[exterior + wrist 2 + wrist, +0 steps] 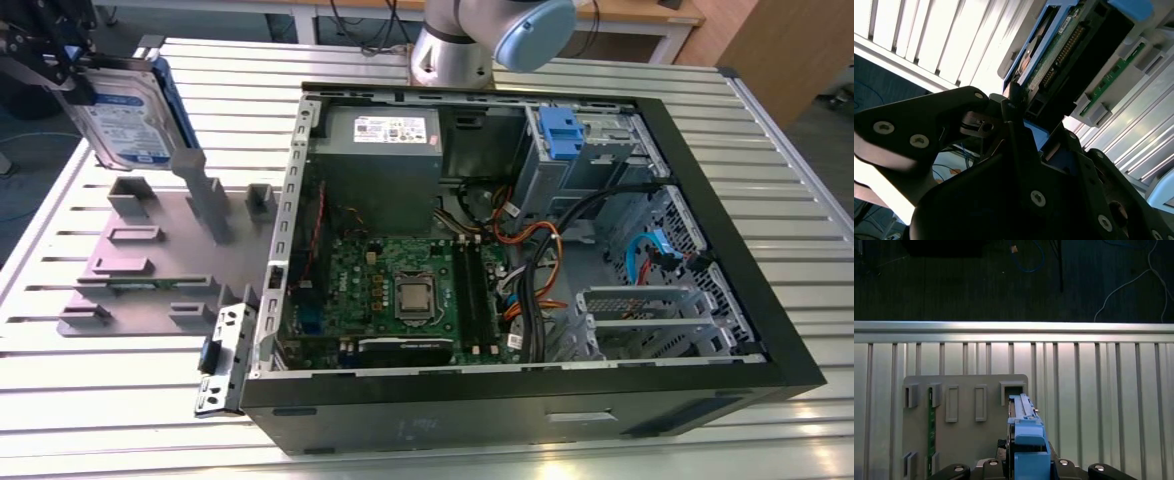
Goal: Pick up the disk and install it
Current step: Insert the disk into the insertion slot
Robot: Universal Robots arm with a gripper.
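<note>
The disk (127, 115), silver-grey with a white-and-blue label and blue rails, hangs upright at the exterior view's far left, above the back end of the grey stand (147, 250). My gripper (78, 78) is shut on it, holding the end that points away from the computer. In the first wrist view the disk's blue rail (1026, 440) runs edge-on between the black fingers (956, 471), over the stand (964, 405). The second wrist view looks along the fingers (1019, 150) to the disk's green circuit board and connector edge (1061, 55).
An open computer case (300, 200) lies on the slatted aluminium table (120, 410), to the exterior view's right of the stand. Inside are a grey power-supply box (380, 135), a motherboard (400, 290), cables and a drive bay with a blue carrier (558, 130). The arm's base (467, 45) stands behind the case.
</note>
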